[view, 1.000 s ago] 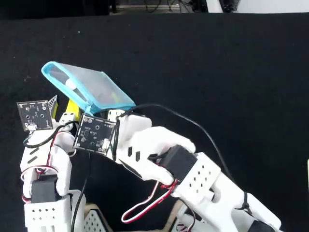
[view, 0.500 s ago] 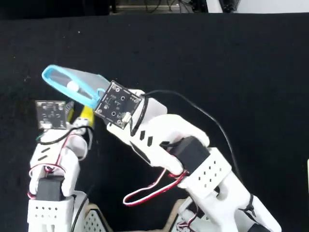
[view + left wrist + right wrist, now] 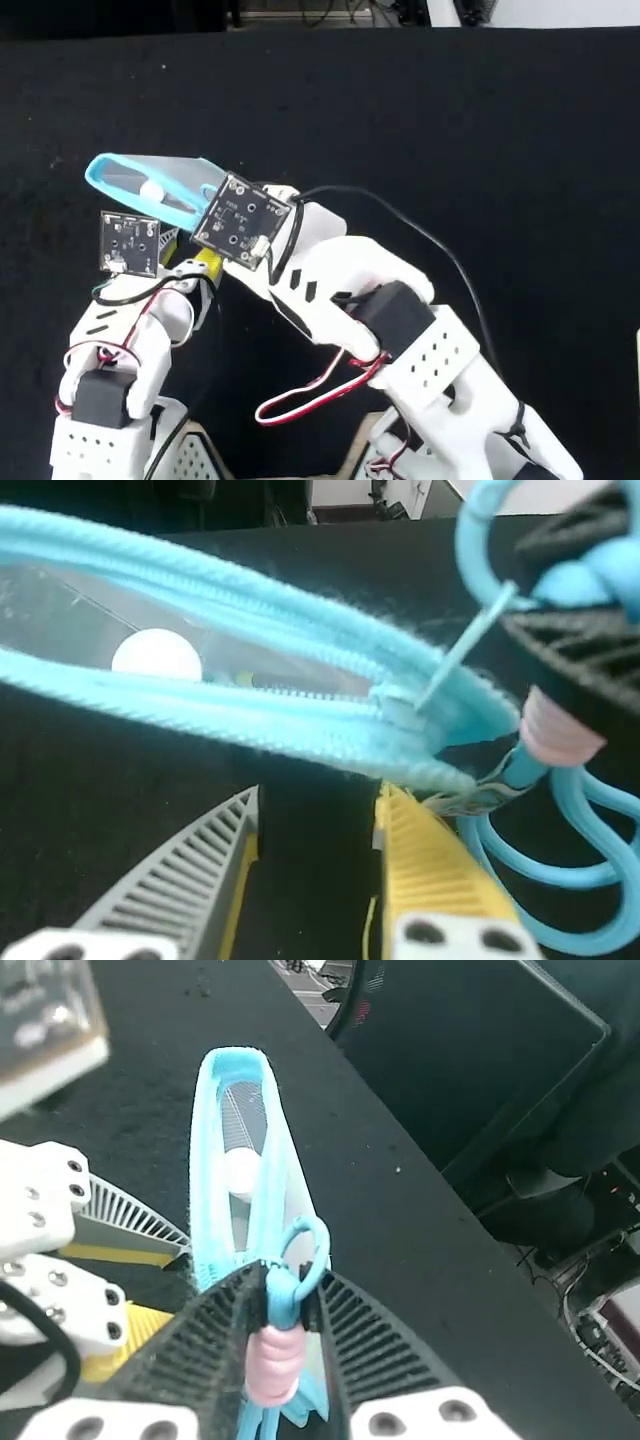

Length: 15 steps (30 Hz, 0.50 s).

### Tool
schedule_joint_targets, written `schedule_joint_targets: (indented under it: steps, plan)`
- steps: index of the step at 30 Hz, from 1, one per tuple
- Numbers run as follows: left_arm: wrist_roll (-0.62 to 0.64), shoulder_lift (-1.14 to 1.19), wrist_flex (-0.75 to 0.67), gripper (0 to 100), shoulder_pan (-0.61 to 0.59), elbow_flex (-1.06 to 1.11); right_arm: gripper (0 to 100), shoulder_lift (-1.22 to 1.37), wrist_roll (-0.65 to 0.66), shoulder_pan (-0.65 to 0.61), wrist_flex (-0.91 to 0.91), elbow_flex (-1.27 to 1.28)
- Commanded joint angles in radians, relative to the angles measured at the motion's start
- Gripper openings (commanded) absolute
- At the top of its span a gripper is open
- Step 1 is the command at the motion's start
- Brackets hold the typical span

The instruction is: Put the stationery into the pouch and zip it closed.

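Pouch held by its pull, mouth part open

The clear plastic pouch with a light-blue zip rim [image 3: 165, 172] sits over the black cloth table [image 3: 450, 130], just ahead of both arms; a small white round object [image 3: 155, 655] shows inside it; the right gripper [image 3: 287, 1278] is clamped on the light-blue cord pull [image 3: 305, 1245], above its pink bead [image 3: 268, 1360]; the left gripper [image 3: 318, 795] stands parted and empty, its grey and yellow fingertips just short of the zip rim.

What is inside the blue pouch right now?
Through the clear side of the pouch, a white round object shows, with a small yellowish bit beside it. The blue zip trim hides anything else.
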Motion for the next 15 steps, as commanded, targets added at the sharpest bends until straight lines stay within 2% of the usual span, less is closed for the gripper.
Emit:
schedule_joint_targets:
  steps: [1, 4, 7, 11, 15]
  plan:
    - [0.028, -0.009, 0.046, 20, 0.038, -0.108, 1.1, -0.038, 0.020, 0.031, -0.018, -0.068]
    - [0.015, -0.009, 0.130, 20, 0.120, -0.183, 1.1, -0.038, 0.020, 0.052, -0.018, -0.068]
    - [-0.032, -0.009, 0.137, 20, 0.163, -0.188, 1.1, -0.039, 0.020, 0.064, -0.018, -0.068]
    - [-0.029, -0.009, 0.040, 20, 0.133, -0.122, 1.1, -0.039, 0.020, 0.061, -0.018, -0.068]
    - [0.048, -0.009, -0.034, 20, 0.045, -0.087, 1.1, -0.044, 0.020, 0.060, 0.014, -0.070]
